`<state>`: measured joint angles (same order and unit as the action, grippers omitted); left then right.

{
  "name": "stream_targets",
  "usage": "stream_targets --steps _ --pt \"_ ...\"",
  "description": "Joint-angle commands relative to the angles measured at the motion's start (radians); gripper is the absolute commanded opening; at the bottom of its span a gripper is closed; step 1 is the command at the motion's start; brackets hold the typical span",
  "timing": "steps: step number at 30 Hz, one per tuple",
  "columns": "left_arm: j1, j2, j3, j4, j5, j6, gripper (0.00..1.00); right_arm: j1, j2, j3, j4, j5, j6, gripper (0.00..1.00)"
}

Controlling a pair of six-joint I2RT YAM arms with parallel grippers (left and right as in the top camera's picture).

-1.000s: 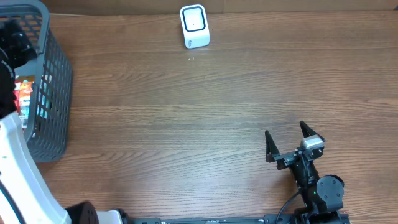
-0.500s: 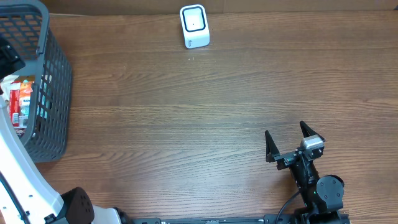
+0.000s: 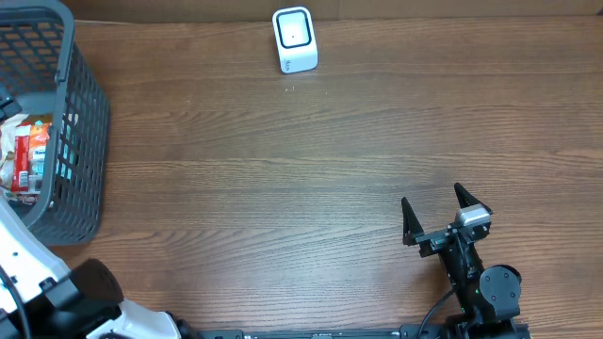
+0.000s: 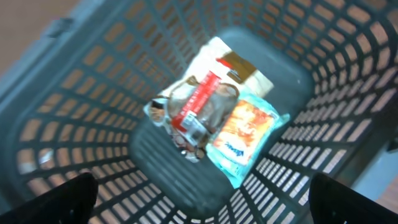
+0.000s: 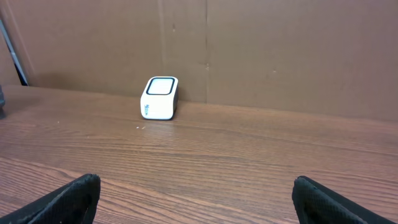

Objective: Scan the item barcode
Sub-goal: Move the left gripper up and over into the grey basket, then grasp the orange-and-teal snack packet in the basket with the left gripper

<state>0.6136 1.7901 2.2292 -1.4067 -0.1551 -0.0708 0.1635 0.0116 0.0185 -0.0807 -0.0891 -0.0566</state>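
Several snack packets lie in a heap on the floor of the grey mesh basket (image 3: pixel 89 122). In the left wrist view a red-and-clear packet (image 4: pixel 196 112) lies across an orange-and-teal packet (image 4: pixel 245 134) and a white-and-brown packet (image 4: pixel 233 65). My left gripper (image 4: pixel 205 205) hangs open above them, holding nothing. The same packets (image 3: pixel 24 155) show in the overhead view. The white barcode scanner (image 3: pixel 294 40) stands at the table's far edge, also in the right wrist view (image 5: pixel 160 98). My right gripper (image 3: pixel 436 212) rests open near the front right, empty (image 5: pixel 199 202).
The basket's mesh walls (image 4: pixel 81 93) close in all round the packets. A brown cardboard wall (image 5: pixel 280 50) stands behind the scanner. Bare wooden tabletop (image 3: pixel 283 179) stretches between basket, scanner and right arm. The left arm's white body (image 3: pixel 28 273) fills the front left corner.
The left arm has drawn back toward the front left corner, uncovering more of the basket and packets from above. The right arm has not moved.
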Motion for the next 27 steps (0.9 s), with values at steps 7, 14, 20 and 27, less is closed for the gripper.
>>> stream_targets --steps 7,14,20,27 --pt "0.034 0.172 0.016 -0.053 0.183 0.180 1.00 -0.004 -0.009 -0.011 0.004 0.009 -0.004 1.00" --pt "0.034 0.278 0.016 -0.077 0.234 0.241 1.00 -0.004 -0.009 -0.011 0.003 0.009 -0.004 1.00" --pt "0.033 0.330 0.015 -0.078 0.229 0.243 1.00 -0.004 -0.009 -0.011 0.004 0.009 -0.004 1.00" --pt "0.033 0.378 0.011 -0.076 0.226 0.251 1.00 -0.004 -0.009 -0.011 0.004 0.009 -0.004 1.00"
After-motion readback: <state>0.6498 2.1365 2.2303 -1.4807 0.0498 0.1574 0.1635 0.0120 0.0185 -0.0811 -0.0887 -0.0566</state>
